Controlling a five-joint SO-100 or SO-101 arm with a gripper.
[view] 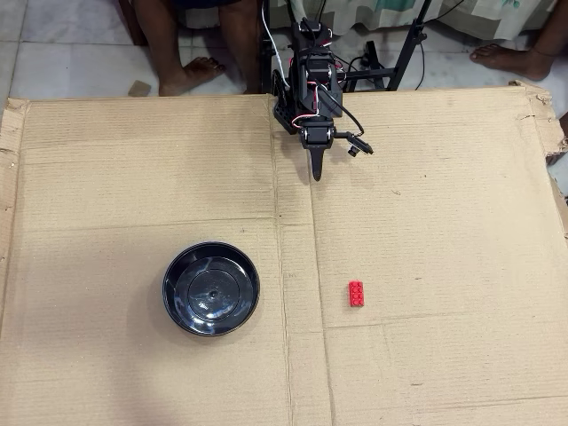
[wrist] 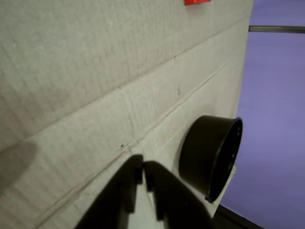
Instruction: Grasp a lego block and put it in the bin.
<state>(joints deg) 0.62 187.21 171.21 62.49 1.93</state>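
The lego block (view: 356, 294) is a tiny red studded brick lying on the cardboard, right of centre in the overhead view. In the wrist view only a sliver of the lego block (wrist: 197, 2) shows at the top edge. The bin (view: 174, 266), a glossy black round bowl, sits empty to the left of the brick; the wrist view shows the bin (wrist: 205, 150) from the side at lower right. My gripper (view: 316, 172) hangs near the arm's base at the top centre, far from both. In the wrist view the gripper (wrist: 142, 164) is shut and holds nothing.
A large creased cardboard sheet (view: 133, 177) covers the work surface, with its edges at left, right and top. Bare feet (view: 191, 75) and stand legs (view: 404, 58) are on the tiled floor behind the arm's base. A purple surface (wrist: 279, 119) lies beyond the cardboard's edge.
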